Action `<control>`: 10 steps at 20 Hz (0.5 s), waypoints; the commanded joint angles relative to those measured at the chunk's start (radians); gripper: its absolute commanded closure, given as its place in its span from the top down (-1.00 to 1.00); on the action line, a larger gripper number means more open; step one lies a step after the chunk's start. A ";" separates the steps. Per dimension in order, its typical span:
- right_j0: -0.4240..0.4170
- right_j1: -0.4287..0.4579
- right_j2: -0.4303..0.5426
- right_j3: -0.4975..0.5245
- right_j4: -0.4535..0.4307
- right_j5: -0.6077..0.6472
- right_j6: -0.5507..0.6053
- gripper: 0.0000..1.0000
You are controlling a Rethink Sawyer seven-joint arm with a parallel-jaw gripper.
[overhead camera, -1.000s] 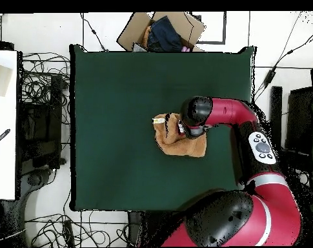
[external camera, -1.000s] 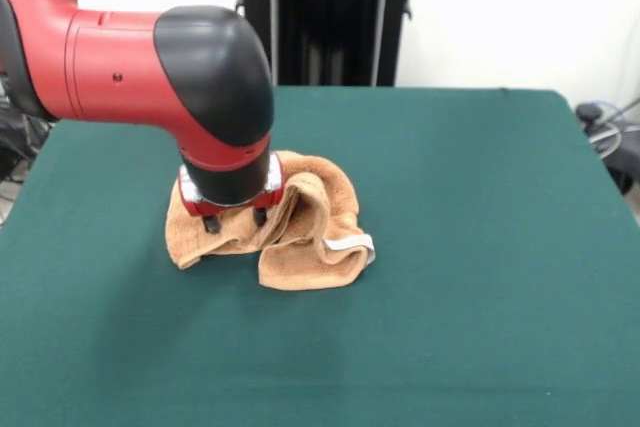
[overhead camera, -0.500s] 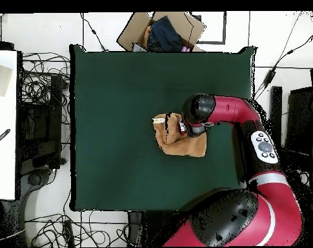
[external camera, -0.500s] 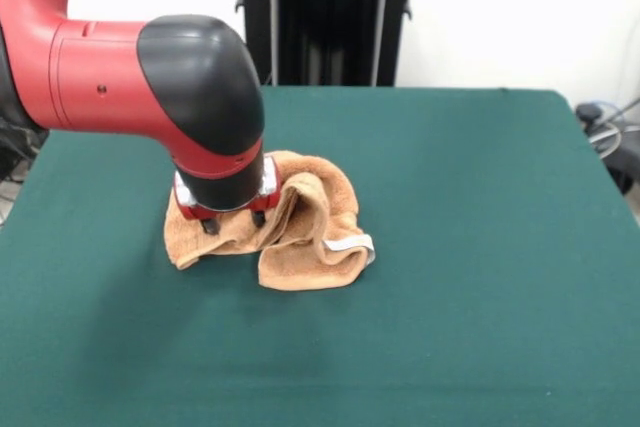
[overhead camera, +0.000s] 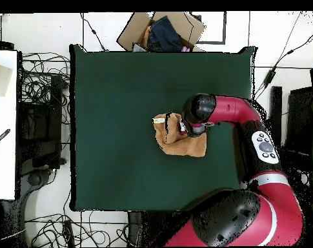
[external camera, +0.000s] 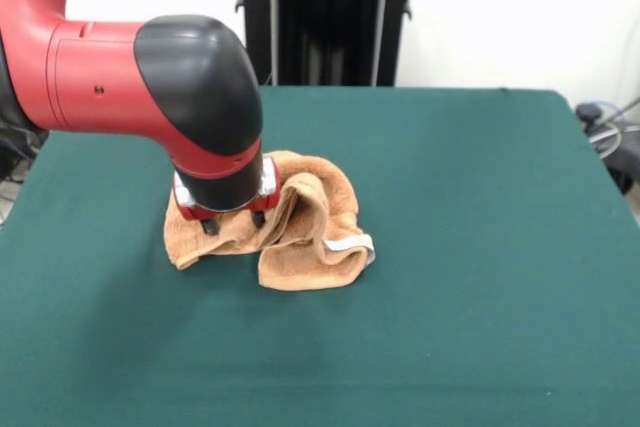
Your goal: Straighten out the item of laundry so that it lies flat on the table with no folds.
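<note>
While the red and black arm reaches down over the green table, its pincer sits low on a crumpled peach-orange towel. Two dark fingertips stand apart, pressed onto the cloth, with towel between and around them; whether they pinch any cloth cannot be told. The towel lies bunched near the table's middle, directly under the pincer and spreading to its side. It is rumpled into thick, rolled folds, with one raised ridge just beside the pincer. A pale woven band shows at the folded edge farthest from the pincer. From overhead, the towel forms a small lumpy patch beneath the pincer.
</note>
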 commanded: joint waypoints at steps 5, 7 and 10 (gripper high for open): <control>-0.015 0.037 0.059 -0.036 -0.061 -0.082 -0.229 1.00; -0.018 0.036 0.060 -0.033 -0.058 -0.097 -0.212 1.00; -0.025 0.040 0.067 -0.035 -0.050 -0.097 -0.205 -1.00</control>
